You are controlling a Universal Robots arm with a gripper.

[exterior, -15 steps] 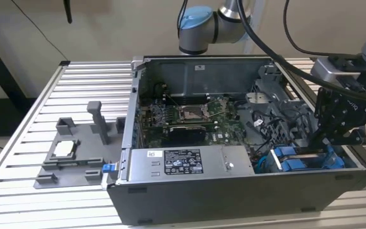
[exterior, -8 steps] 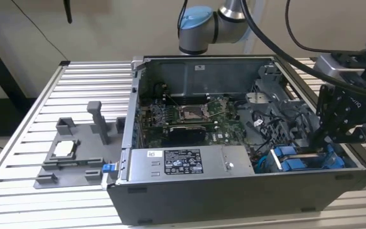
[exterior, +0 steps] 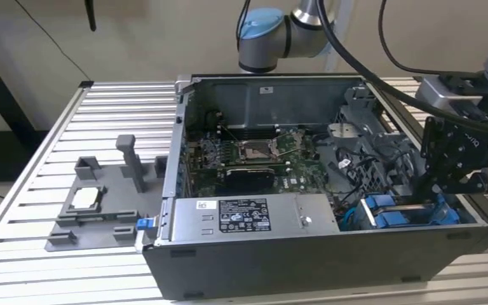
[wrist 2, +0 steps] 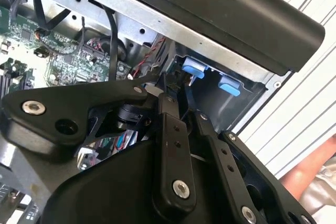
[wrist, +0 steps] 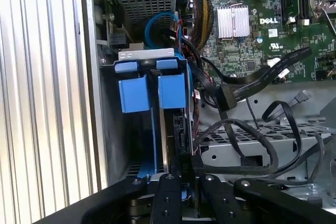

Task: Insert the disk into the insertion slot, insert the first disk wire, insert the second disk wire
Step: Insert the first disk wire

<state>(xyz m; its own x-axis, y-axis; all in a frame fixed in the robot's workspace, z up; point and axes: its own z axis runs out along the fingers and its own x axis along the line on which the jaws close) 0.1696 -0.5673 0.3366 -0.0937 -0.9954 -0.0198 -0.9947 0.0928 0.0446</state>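
At the exterior view's lower right the end effector (exterior: 428,202) clenches a disk wire's connector (cables (wrist: 247,88) crowd close); best kept square to its socket.

One case (exterior: 312,260), one table (exterior: 117,101), one tray (exterior: 83,225), one power supply (exterior: 244,219), one board (exterior: 253,159) and one arm (exterior: 265,38); two blue tabs (wrist: 135,94) sit close by the one hand (exterior: 428,194).

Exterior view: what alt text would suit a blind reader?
A robot's gripper reaches down into an open black computer case, at the blue-framed disk in its corner. A grey tray sits on the slatted table at the exterior view's left.
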